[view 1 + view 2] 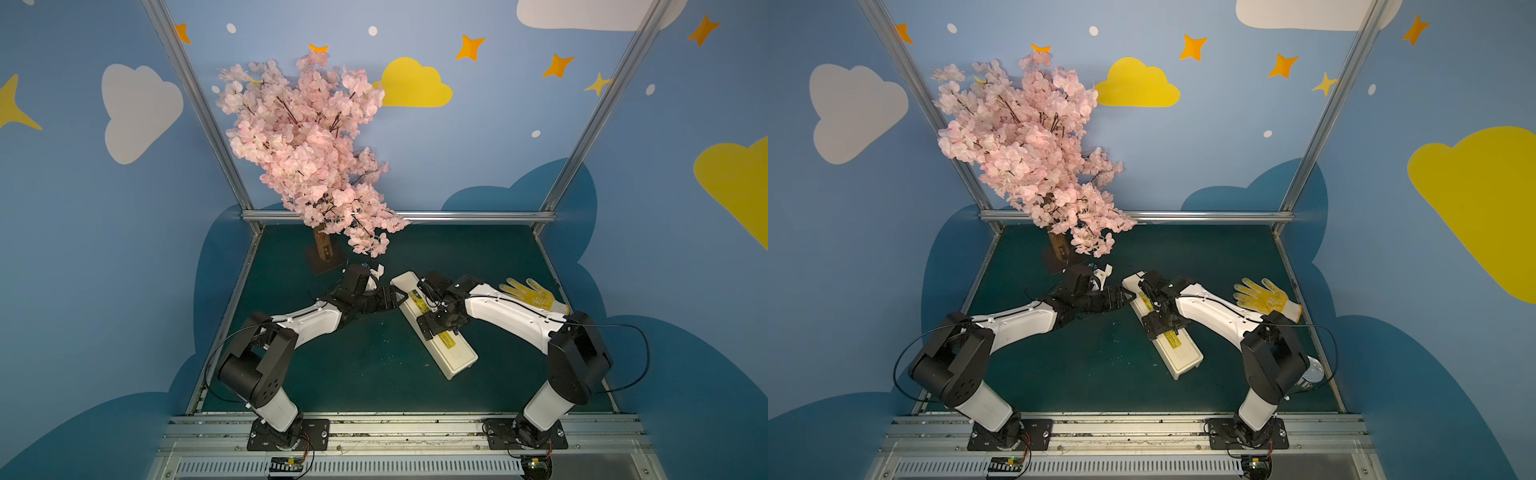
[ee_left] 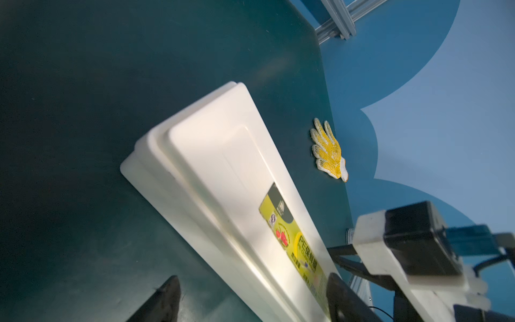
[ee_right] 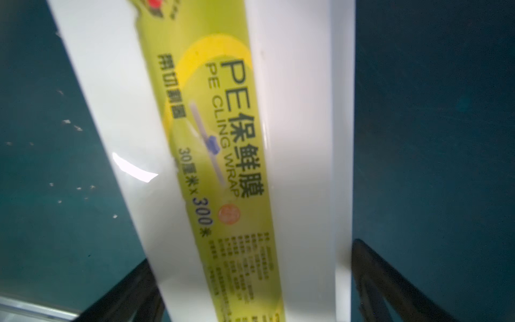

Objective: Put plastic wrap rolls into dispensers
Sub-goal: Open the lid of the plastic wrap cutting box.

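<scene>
A long cream-white dispenser (image 1: pixel 455 359), lid shut and yellow label (image 3: pixel 223 139) up, lies slantwise mid-table; no plastic wrap roll is visible (it may be inside). The right gripper (image 3: pixel 250 253) straddles the box's middle with jaws spread wide, and the left gripper (image 2: pixel 252 278) brackets its far end, jaws also apart, likely to steady or open it. Around them: a dark green table (image 1: pixel 374 386), a yellow glove (image 1: pixel 528 293), a pink blossom tree (image 1: pixel 303 145) and blue cloud-painted walls (image 1: pixel 83 249).
</scene>
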Controlling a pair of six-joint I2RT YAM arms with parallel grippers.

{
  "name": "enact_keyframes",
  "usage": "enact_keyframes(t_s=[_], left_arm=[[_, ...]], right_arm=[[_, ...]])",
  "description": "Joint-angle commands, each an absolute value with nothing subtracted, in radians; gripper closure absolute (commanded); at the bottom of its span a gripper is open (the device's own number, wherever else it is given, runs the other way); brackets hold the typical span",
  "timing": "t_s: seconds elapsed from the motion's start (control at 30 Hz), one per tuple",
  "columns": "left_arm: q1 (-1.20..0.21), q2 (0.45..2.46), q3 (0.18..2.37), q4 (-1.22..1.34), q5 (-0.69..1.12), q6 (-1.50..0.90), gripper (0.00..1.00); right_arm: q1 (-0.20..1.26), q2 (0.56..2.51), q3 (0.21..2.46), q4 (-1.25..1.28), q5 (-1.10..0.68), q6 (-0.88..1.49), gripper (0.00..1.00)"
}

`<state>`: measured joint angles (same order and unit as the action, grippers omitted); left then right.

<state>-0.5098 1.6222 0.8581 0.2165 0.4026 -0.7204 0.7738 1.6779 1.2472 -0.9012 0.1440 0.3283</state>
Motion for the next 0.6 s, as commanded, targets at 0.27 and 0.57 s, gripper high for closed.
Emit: enact_keyframes(t_s=[0.27,0.57], left_arm=[[-0.546,1.577,0.832,0.137,0.370,-0.671,0.22],[-0.546,1.545,0.816,0.120,0.353,-0.654,0.21]], right_arm=[[0.747,1.660,1.289,-0.943,0.154,0.277,0.05],[0.700,1.649,1.280,-0.931,0.044,0.233,0.12]])
